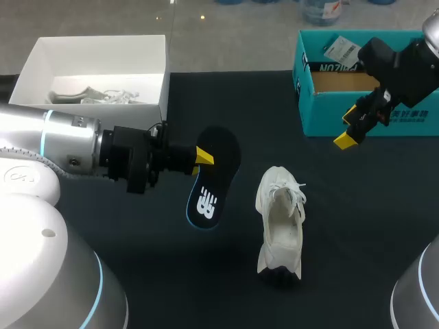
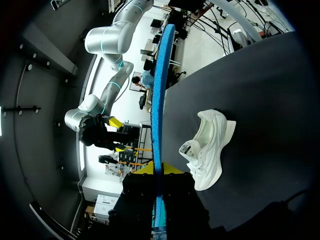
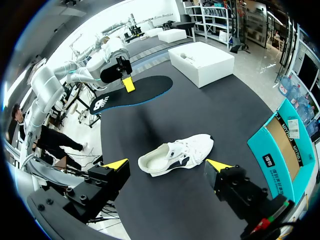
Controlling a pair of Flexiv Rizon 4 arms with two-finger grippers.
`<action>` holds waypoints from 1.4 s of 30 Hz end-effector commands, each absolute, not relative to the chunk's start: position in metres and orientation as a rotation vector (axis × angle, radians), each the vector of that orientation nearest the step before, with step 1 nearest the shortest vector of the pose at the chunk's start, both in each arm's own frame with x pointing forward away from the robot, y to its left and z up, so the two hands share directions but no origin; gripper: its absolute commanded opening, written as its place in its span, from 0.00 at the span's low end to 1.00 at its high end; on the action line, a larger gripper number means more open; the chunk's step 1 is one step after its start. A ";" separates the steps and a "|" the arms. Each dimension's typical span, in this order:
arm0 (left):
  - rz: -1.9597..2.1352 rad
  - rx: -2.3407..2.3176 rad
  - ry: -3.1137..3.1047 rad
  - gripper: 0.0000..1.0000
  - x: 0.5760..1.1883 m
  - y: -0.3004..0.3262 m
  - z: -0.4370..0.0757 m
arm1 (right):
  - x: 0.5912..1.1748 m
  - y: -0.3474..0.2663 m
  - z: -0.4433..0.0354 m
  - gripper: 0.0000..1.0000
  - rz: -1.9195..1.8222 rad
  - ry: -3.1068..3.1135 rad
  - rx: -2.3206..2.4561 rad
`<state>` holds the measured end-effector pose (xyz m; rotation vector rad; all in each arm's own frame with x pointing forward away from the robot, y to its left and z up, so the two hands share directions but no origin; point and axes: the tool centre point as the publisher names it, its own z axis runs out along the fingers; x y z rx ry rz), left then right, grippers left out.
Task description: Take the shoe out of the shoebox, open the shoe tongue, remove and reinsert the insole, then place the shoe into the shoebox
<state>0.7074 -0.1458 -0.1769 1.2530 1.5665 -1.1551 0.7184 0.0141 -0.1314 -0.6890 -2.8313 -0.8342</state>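
The shoe lies out mid-table, its insole at its 10 o'clock clamped in the left gripper, the right gripper agape by the shoebox at 2 o'clock; reinserting and boxing remain.

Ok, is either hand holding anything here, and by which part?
The left hand pinches the insole by one long edge, toward the end without the logo. The right hand is open and empty.

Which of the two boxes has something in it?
The white box at far left: a pale shoe lies inside. The teal box shows only bare brown floor.
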 end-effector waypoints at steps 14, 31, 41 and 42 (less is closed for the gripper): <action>-1.155 1.256 1.566 0.00 0.708 -0.146 -0.177 | 0.719 0.013 -0.134 1.00 -0.845 -2.832 -0.743; -1.155 1.256 1.566 0.00 0.708 -0.146 -0.177 | 0.703 -0.027 -0.141 1.00 -0.723 -2.912 -0.712; -1.155 1.256 1.566 0.00 0.708 -0.146 -0.177 | 0.697 -0.064 -0.146 1.00 -0.609 -2.907 -0.739; -1.155 1.256 1.566 0.00 0.708 -0.146 -0.177 | 0.697 -0.064 -0.146 1.00 -0.609 -2.907 -0.739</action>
